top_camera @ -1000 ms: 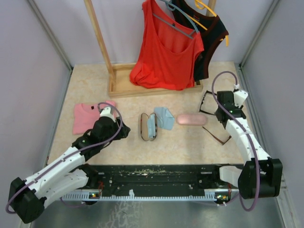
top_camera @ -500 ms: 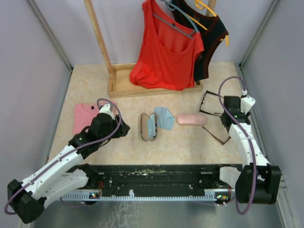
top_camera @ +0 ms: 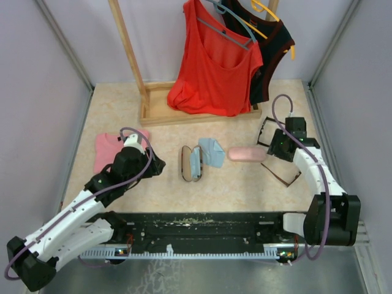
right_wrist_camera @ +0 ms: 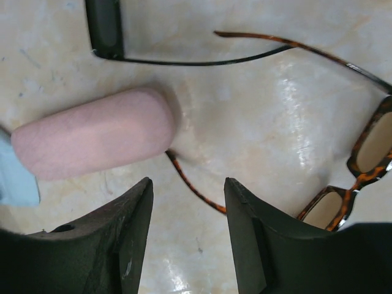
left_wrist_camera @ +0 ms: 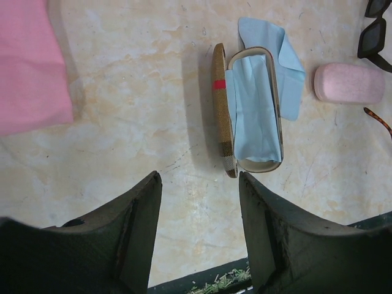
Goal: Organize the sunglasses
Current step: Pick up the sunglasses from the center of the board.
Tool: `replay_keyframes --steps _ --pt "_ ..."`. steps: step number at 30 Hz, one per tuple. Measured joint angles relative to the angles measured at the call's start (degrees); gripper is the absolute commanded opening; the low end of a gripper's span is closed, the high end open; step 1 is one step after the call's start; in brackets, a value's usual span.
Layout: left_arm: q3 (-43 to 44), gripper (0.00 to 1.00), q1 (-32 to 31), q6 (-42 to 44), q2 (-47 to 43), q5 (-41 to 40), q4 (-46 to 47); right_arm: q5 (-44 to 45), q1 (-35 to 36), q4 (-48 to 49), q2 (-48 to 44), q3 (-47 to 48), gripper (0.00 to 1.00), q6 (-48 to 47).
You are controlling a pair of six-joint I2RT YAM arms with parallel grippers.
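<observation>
The right tool is half open and holds nothing. The brown glasses lie just under it, one thin arm below its gap, easy to grab. Black glasses lie ahead. The left tool, open and empty, faces the open case.

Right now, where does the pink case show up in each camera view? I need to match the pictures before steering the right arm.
Top external: the pink case lies right of centre, at mid-height.
Left wrist: the case is at the far right, in the upper part.
Right wrist: the case fills the left half, at mid-height.
Shared landmark: the blue cloth, next to one end of the case in all three views.
</observation>
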Motion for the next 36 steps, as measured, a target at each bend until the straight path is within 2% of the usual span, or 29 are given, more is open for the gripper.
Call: replay_keyframes --steps 4,8,13,23,36 --pt "-0.1 0.6 0.0 0.0 -0.1 0.0 0.1 -1.7 3.4 -3.8 -0.3 0.7 0.51 -1.6" --pt "-0.6 0.6 0.0 0.0 -0.1 0.0 0.2 -1.9 6.3 -5.6 3.3 1.3 0.51 -3.0" --pt "-0.7 0.61 0.0 0.0 -0.2 0.0 0.2 -0.2 7.1 -6.6 8.2 1.7 0.51 -4.2" --pt "-1.1 0.61 0.0 0.1 -0.9 -0.1 0.2 1.2 7.1 -8.1 12.1 3.3 0.5 -6.1" --pt "-2.6 0.62 0.0 0.1 -1.9 -0.3 0.2 1.0 7.1 -8.0 16.1 3.6 0.34 -8.0"
